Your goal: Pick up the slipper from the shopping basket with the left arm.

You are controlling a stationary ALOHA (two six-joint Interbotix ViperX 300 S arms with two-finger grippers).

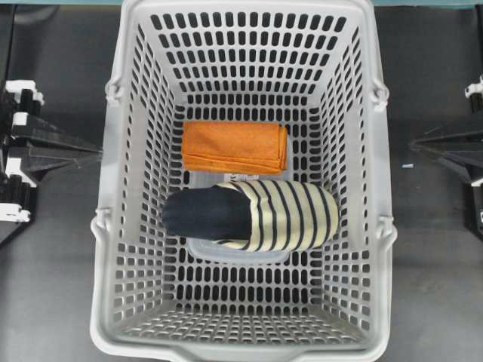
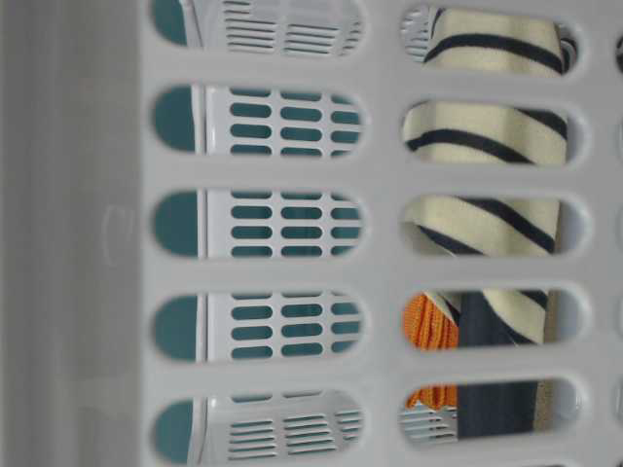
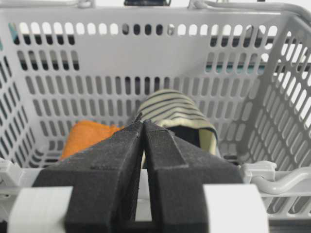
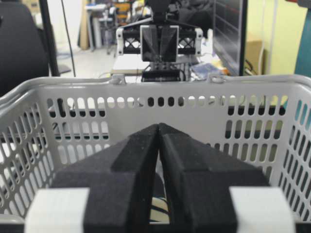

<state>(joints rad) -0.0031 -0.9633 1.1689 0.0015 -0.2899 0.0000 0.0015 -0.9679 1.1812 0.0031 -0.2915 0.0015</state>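
Note:
The slipper (image 1: 253,215) lies sole down in the middle of the grey shopping basket (image 1: 106,249), navy heel to the left, striped cream toe to the right, resting on a clear box. Through the basket slots the table-level view shows its stripes (image 2: 487,146). My left gripper (image 3: 142,121) is shut and empty, outside the basket's left wall at rim height, its tips pointing toward the slipper (image 3: 177,114). On the opposite side my right gripper (image 4: 159,125) is shut too, with nothing held. From overhead both grippers (image 1: 94,151) (image 1: 413,143) sit at the basket's sides.
A folded orange cloth (image 1: 235,147) lies just behind the slipper. A small clear plastic box (image 1: 226,250) sits under the slipper. The basket's slotted walls rise high on all sides. Dark tabletop (image 1: 53,286) surrounds the basket.

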